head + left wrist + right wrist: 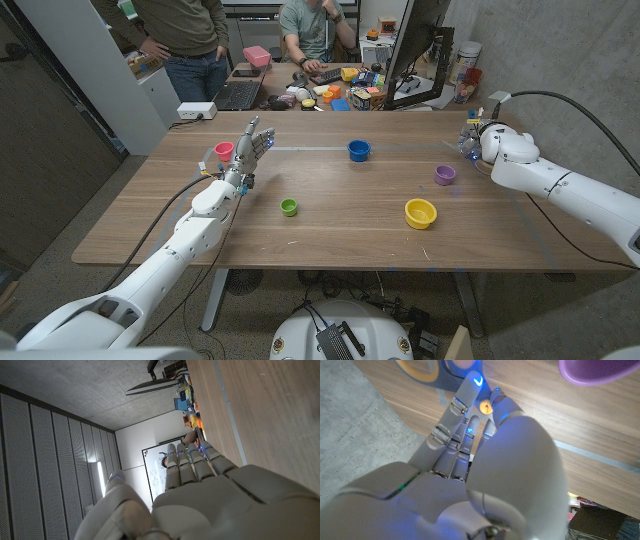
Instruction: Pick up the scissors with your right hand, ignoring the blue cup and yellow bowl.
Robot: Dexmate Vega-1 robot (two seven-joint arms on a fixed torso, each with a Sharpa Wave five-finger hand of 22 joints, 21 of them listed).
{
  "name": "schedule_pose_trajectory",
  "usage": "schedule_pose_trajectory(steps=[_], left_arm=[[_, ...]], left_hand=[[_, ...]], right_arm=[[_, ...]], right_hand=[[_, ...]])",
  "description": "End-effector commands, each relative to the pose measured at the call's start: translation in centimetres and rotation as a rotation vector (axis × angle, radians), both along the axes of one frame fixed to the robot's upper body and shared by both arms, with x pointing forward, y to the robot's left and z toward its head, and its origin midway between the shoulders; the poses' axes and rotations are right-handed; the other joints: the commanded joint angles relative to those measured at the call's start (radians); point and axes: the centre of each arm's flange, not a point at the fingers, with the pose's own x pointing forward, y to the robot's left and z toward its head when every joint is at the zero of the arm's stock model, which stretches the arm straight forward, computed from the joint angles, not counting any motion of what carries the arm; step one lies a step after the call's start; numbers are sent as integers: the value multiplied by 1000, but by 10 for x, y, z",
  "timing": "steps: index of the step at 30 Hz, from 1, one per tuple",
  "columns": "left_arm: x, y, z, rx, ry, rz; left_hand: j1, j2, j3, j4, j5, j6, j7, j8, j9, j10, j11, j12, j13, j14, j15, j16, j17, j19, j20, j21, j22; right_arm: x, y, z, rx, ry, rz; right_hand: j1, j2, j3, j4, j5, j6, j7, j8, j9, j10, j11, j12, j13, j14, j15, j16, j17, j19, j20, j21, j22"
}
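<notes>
The scissors point(427, 370), with a yellow handle loop, a blue-grey body and an orange pivot, are just above the wood at the table's far right edge point(471, 124). My right hand point(480, 141) holds them. In the right wrist view its fingers point(462, 405) reach along the scissors and touch them. The blue cup point(359, 150) stands at the table's middle back. The yellow bowl point(420, 213) sits nearer the front, right of centre. My left hand point(250, 147) stands upright over the left side, fingers apart, holding nothing.
A purple cup point(445, 175) stands close to my right hand, also in the right wrist view point(600, 370). A green cup point(289, 207) and a pink cup point(224, 151) sit on the left half. Two people, a laptop and clutter are behind the far edge.
</notes>
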Motion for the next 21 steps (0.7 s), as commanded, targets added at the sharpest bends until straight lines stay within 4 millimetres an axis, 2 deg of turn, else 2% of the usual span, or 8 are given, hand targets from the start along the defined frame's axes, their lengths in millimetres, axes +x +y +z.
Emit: schedule_pose_trajectory(steps=[1,12,21], left_arm=[[2,0,-1,-4,-4,-11],[5,-2,1,-7,-13,-32],[6,-1,0,-8,-18,-44]], left_hand=[[1,7,-7,-3,4,6,-1,5,5,3,-4,4,6,-1,0,7,5,4,9,2,6],[2,8,-8,-3,4,5,-1,4,5,4,-3,4,6,-2,2,6,4,4,10,2,6],[2,8,-10,-3,4,6,-1,4,5,3,-11,4,6,-3,1,6,4,4,12,2,6]], right_arm=[[-30,3,43,-77,-62,-31],[-64,17,94,-131,-131,-50],[-91,26,127,-162,-183,-73]], right_hand=[[101,116,14,3,-5,17,-2,4,-2,9,0,8,10,75,-132,-3,5,-11,-1,9,1],[95,116,19,3,-11,23,-2,3,-1,23,-1,13,24,88,-135,-7,10,-20,-1,20,1],[91,120,22,4,-15,24,1,1,-1,26,-2,13,34,98,-134,-7,16,-23,-2,30,1]])
